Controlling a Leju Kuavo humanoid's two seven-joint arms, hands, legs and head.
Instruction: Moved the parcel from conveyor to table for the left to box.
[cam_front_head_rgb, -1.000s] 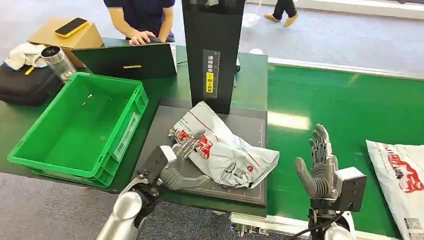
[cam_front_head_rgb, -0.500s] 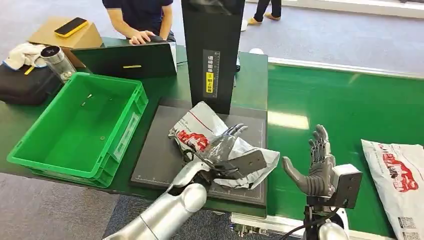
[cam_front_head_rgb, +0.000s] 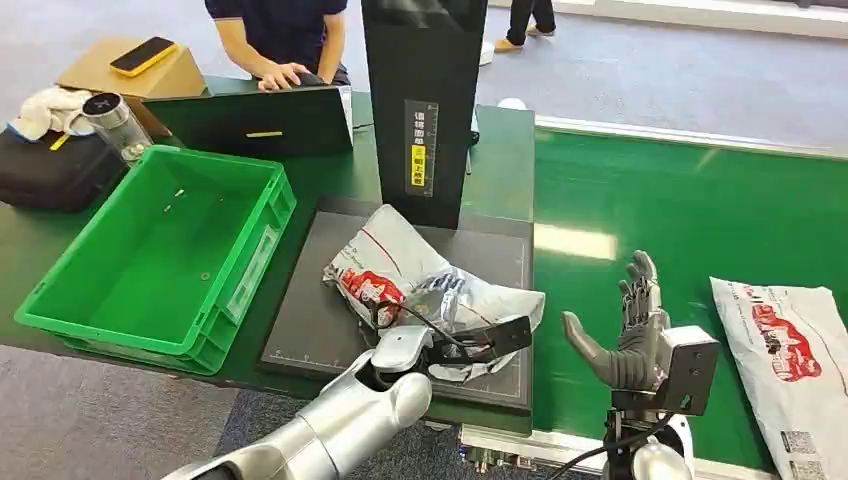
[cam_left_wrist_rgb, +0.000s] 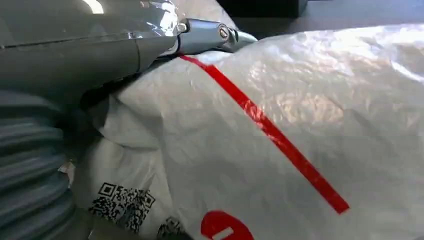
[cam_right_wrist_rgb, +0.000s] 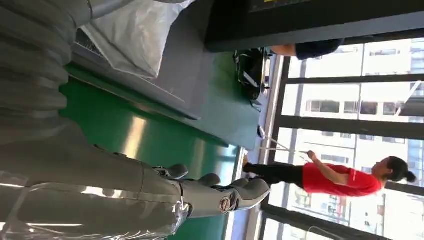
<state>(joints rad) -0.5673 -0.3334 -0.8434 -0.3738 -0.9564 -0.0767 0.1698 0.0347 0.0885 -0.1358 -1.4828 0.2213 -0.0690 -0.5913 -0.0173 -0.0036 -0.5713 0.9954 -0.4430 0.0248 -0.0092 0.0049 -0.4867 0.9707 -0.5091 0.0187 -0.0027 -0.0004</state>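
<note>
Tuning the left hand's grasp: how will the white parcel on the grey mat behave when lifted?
The parcel looks like a crumpled, glossy plastic mailer, so probably floppy and sagging around the left hand. Its shiny film may slip. It seems light for its size.

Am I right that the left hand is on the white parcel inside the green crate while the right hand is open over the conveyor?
Not quite. The white parcel lies on the dark grey mat beside the green crate, not inside it, as the head view shows. The left hand is on it, and the right hand is open over the conveyor.
</note>
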